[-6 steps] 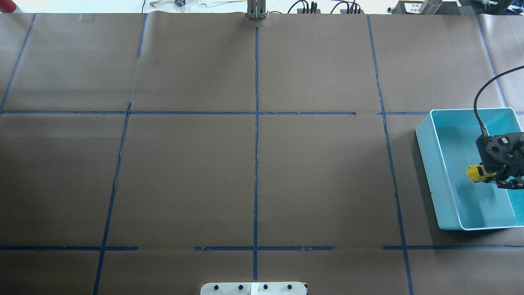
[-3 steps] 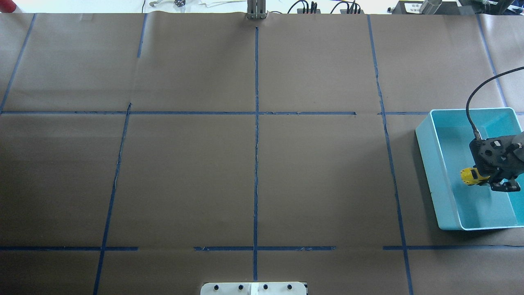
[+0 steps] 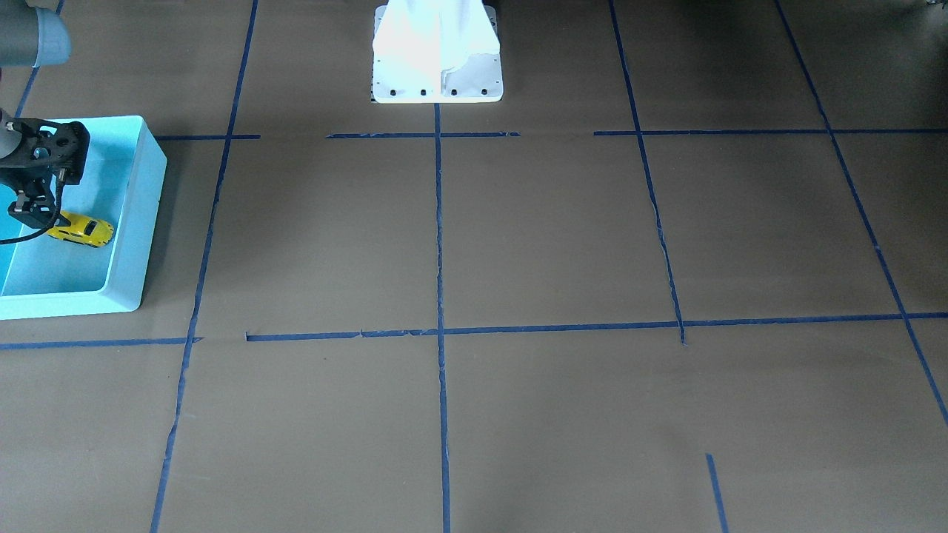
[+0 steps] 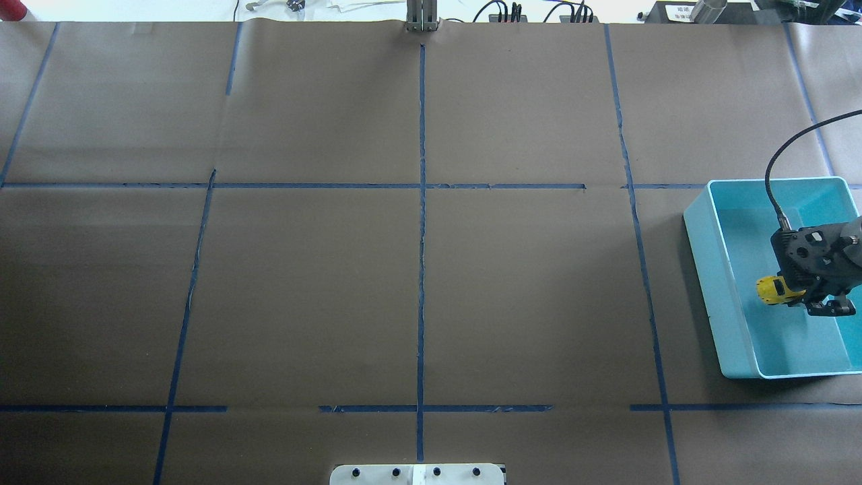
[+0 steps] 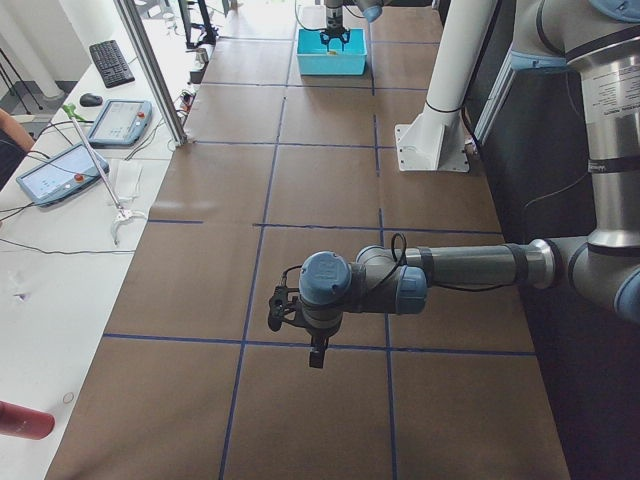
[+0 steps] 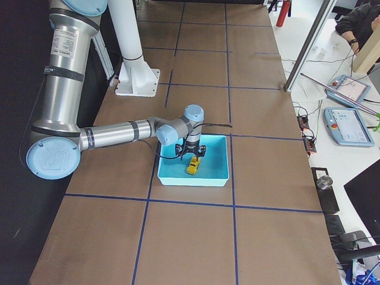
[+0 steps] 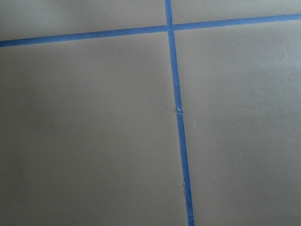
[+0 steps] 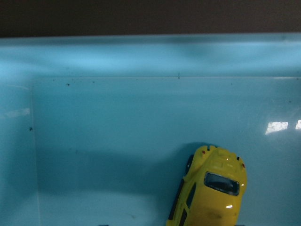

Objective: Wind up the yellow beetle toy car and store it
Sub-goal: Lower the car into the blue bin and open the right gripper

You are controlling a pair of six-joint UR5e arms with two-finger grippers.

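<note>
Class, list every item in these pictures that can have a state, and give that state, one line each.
yellow beetle toy car, right way up, low inside the bin, rear end under the right end effector.
turquoise bin, upright, open-topped, holding only the car.
right end effector, over the bin at the car; open.
left end effector, far from the bin; open.

Bin (image 4: 704,269): turquoise, paler rim, glossy inside w/ white glints. Beetle toy car (image 8: 211,190) in the bin: bright yellow, dark windows. Paper (image 4: 303,289) under the bin: plain matte brown, crossed by a grid of blue tape lines (image 4: 421,269). Base plate (image 3: 437,81), well apart from the bin: white w/ black bolt dots.
</note>
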